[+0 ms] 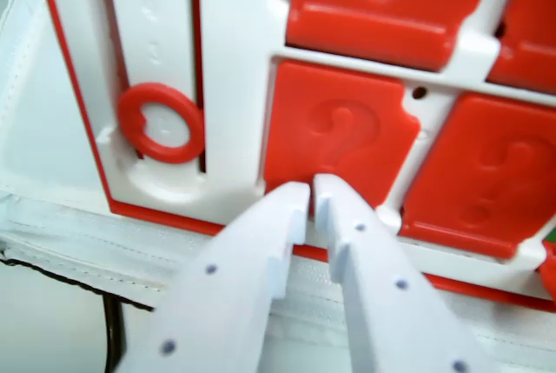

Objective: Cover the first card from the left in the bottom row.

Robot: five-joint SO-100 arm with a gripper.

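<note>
Where the wrist view looks down: one white pincer [311, 189] at bottom centre, two fingers [261, 243] nearly together, only a thin slit between the tips, nothing gripped. Tips right at the lower edge of one red flap [339, 134], the leftmost in the lower row seen, lying flat in its compartment, embossed with a question mark; touching or just above, cannot tell.

Counted: five red flaps in sight. Three in the lower row, namely the one at the pincer, a second flap [486, 177] to the wrist view's right, also with a question mark, and an open third, only a sliver at the right edge. Two in the upper row: one flap [391, 3] cropped by the top edge, one more flap [530, 21] cut off at the right edge. The other four lying closed, no card face visible.

One white game board [234, 69] with a red border, white ribs between the compartments. One red ring [162, 123] on the wrist view's left, seated in a vertical slot of the board, well apart from the flaps. One dark cable [111, 325] at lower left on the pale worktop [43, 321]. One white fabric strip [78, 243] with stitching below the board.
</note>
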